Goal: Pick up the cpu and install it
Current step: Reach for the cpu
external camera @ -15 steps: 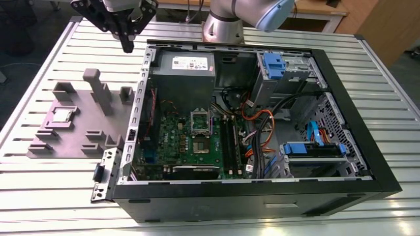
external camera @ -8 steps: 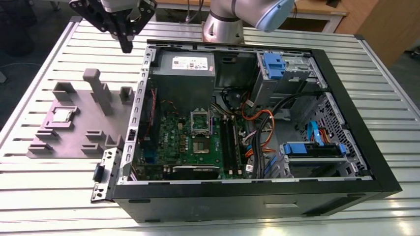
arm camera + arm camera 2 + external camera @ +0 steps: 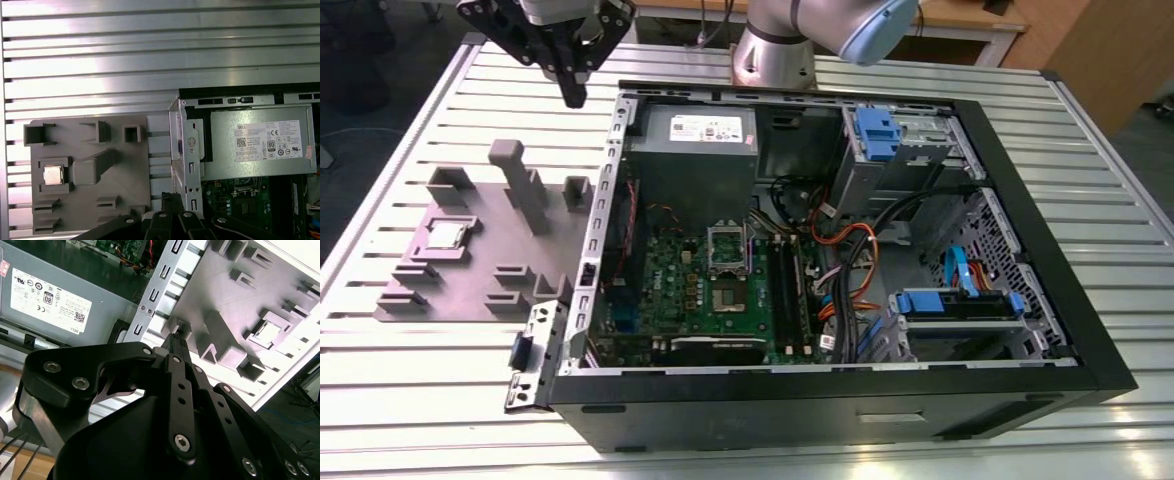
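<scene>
Cpu [image 3: 447, 234] lies flat, silvery face up, in grey fixture [image 3: 464, 285]; pincer [image 3: 574, 97] hangs closed, empty, well apart.

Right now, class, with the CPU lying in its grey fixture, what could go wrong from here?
The gripper, shut, hangs apart from the cpu; descending, it might clip the tall post of the grey fixture beside the chip. The motherboard socket sits inside the case near orange cables; a carried chip could snag there or seat tilted.
</scene>
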